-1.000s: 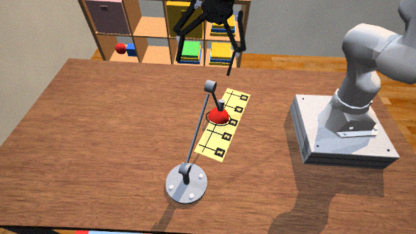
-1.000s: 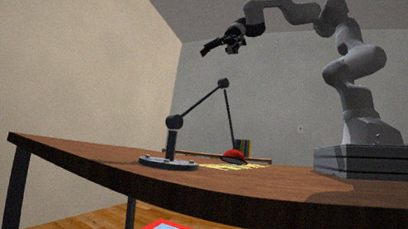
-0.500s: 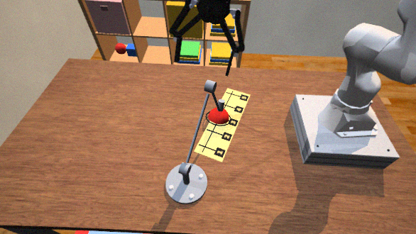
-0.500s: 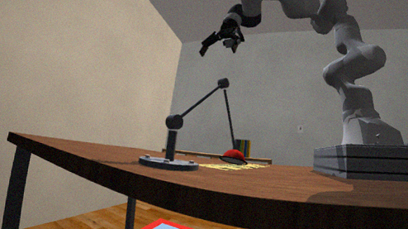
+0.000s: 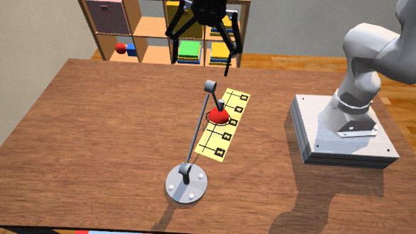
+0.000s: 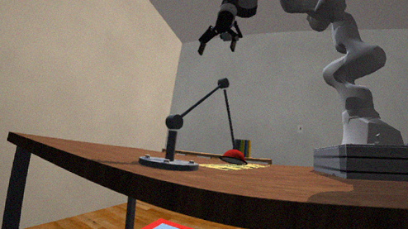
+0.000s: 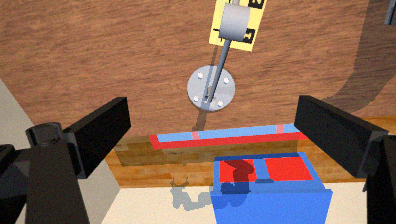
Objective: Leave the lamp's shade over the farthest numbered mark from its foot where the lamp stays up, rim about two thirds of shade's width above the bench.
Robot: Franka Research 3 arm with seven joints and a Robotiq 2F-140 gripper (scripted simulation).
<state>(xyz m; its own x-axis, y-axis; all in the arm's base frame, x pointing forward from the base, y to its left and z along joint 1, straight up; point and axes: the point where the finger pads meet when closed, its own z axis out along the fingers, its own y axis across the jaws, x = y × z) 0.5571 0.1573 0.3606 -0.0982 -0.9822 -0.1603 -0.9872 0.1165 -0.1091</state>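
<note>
In the wrist view, your gripper (image 5: 202, 65) (image 6: 217, 53) (image 7: 212, 111) is nearest, fingers spread wide with nothing between them. Beyond, the lamp's foot (image 5: 177, 193) (image 6: 151, 163) (image 7: 197, 87) sits upper centre; its elbow joint (image 5: 210, 86) (image 6: 223, 82) (image 7: 234, 22) lies above that, near the top edge. From the gripper, the exterior view puts the red shade (image 5: 218, 115) (image 6: 233, 155) below and right, so you'll likely need to descend that way. The lower arm slants up-right from the foot. Beneath the shade, the yellow strip (image 5: 210, 142) (image 6: 214, 166) (image 7: 217, 37) carries dark number marks; the nearest to the foot seems to read 1, the rest unclear.
</note>
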